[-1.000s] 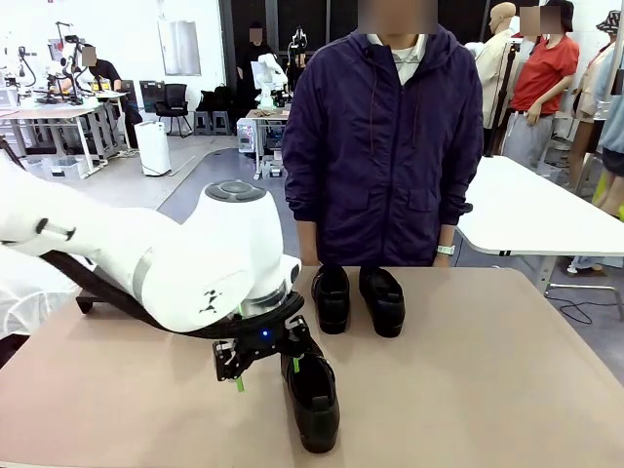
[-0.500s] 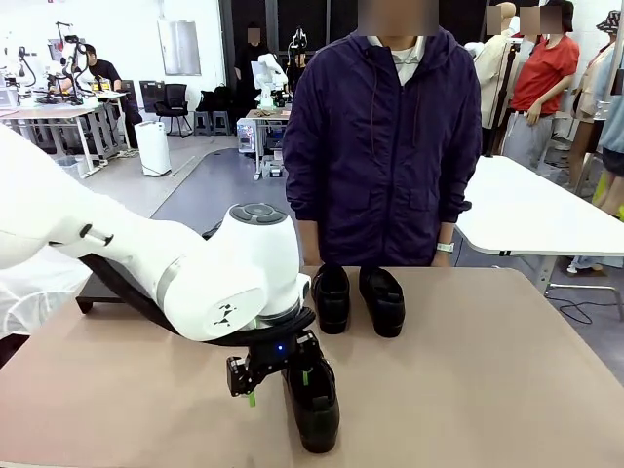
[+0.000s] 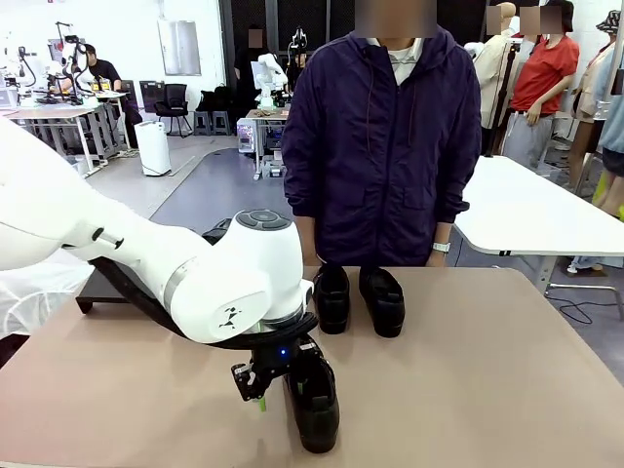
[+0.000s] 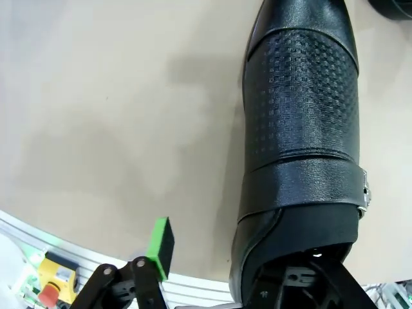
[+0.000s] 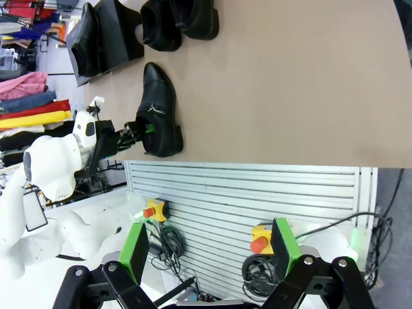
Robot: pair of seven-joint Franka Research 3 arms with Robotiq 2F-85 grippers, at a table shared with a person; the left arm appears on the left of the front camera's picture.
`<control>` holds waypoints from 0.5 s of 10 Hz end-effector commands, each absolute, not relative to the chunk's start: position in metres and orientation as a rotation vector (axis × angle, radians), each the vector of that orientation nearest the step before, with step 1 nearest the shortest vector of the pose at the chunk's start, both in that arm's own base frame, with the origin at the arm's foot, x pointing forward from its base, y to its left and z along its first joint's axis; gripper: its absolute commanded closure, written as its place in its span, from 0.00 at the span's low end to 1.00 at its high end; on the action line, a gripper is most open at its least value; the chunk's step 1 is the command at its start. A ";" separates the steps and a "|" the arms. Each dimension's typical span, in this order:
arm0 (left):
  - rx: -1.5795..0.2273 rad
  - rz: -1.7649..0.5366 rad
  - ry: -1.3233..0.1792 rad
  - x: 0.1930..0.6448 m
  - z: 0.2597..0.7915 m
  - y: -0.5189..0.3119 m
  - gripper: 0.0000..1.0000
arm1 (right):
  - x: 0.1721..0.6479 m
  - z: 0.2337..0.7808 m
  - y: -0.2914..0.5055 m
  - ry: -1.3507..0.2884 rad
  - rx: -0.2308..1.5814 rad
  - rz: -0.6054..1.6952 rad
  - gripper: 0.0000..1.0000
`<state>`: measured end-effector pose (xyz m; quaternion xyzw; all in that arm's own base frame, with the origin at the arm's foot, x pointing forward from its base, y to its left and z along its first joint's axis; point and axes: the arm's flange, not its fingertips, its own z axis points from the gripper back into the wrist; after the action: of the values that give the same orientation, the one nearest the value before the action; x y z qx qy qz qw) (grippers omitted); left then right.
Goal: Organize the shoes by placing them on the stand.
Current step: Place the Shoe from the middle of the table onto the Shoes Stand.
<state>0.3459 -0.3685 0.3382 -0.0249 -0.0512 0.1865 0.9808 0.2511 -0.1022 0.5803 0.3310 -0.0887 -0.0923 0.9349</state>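
On the stand (image 5: 122,29): 1 shoe (image 5: 85,40) | on tabletop (image 5: 290,84): 3 shoes (image 5: 158,108)

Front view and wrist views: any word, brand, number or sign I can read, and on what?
No text is readable.
Left arm: small dark logo mark, no letters.
Shoe: embossed grid and buckle, no brand showing.
Yellow stop-button boxes: any labels too small to read.
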 end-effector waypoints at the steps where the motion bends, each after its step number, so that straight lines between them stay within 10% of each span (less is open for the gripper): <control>1: -0.046 0.397 -0.139 0.349 0.336 -0.375 1.00 | 0.252 0.582 -0.104 -0.190 0.709 -0.164 0.00; 5: -0.064 0.372 -0.133 0.347 0.333 -0.384 1.00 | 0.252 0.582 -0.104 -0.190 0.709 -0.164 0.00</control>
<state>0.3455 -0.3771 0.3392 -0.0382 -0.0552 0.1801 0.9814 0.2511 -0.1022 0.5803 0.3310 -0.0887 -0.0922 0.9349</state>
